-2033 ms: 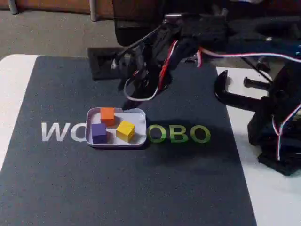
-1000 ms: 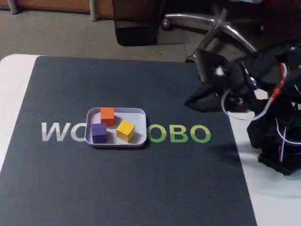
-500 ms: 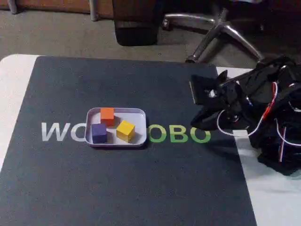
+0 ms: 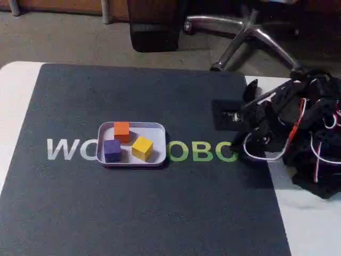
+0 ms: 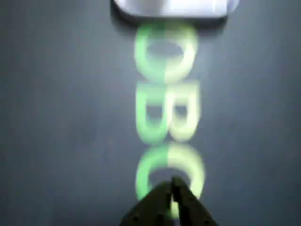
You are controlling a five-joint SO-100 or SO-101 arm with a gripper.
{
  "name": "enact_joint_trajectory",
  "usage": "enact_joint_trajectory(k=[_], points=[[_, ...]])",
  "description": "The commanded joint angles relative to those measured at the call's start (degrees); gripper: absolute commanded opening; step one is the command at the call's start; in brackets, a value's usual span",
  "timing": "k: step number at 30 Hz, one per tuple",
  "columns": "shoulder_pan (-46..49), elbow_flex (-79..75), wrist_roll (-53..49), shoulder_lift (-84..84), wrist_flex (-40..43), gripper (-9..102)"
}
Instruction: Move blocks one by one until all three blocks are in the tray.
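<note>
Tray (image 4: pixel 158 128) sits centre-left of the fixed view, orange block (image 4: pixel 121 130), purple block (image 4: pixel 112 150) and yellow block (image 4: pixel 142 148) all inside | your claw (image 5: pixel 173 188) is pinched shut, empty, low in the wrist view | tray lies straight ahead at top edge | nothing left to fetch, I'd judge.

White table (image 4: pixel 16 96), rounded corner at upper left of the fixed view, largely covered by a dark grey mat (image 4: pixel 138 208) printed with white and green lettering (image 4: pixel 200 152). Beyond the table: grey-brown carpeted floor (image 4: pixel 64 40); chrome star base of an office chair (image 4: pixel 242 34); a dark boxy object (image 4: pixel 154 26); wooden baseboard strip along the top edge (image 4: pixel 58 6). Lighting dim.
</note>
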Motion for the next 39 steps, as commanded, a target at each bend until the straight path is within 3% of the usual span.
enact_joint_trajectory(k=[1,39], points=[[-0.26,-0.44,1.05,0.00,1.76,-8],[0.53,-0.44,1.76,0.00,1.67,-8]])
